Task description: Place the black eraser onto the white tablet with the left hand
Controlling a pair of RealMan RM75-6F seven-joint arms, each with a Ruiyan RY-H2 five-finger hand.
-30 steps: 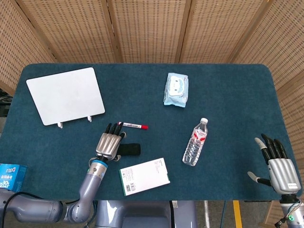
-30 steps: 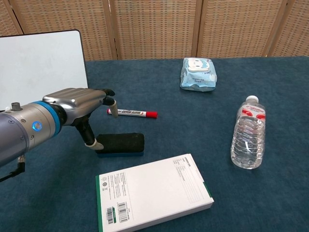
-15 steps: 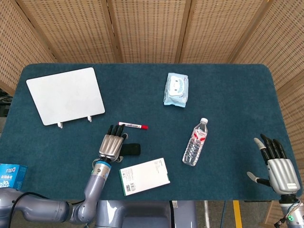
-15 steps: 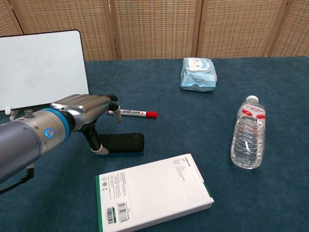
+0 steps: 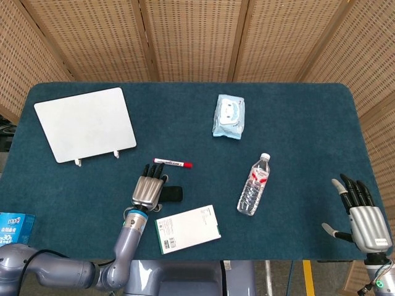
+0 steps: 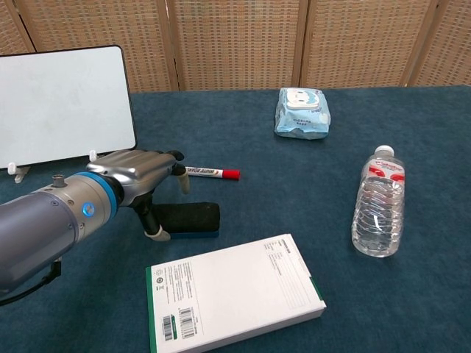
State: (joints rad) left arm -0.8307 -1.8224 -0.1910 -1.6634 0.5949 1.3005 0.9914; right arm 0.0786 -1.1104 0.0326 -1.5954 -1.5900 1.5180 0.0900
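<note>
Black eraser (image 6: 188, 218) flat on cloth | left hand (image 6: 140, 173) above its left end | fingers spread, holding nothing

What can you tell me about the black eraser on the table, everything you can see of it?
The black eraser is a dark, oblong block with rounded ends and a soft, felt-like top over a thin blue base strip. It lies flat on the blue table cover, between the red-capped marker behind it and the white box in front. The left hand hangs over its left end, thumb down beside it; whether it touches is unclear. It is not lifted.
</note>
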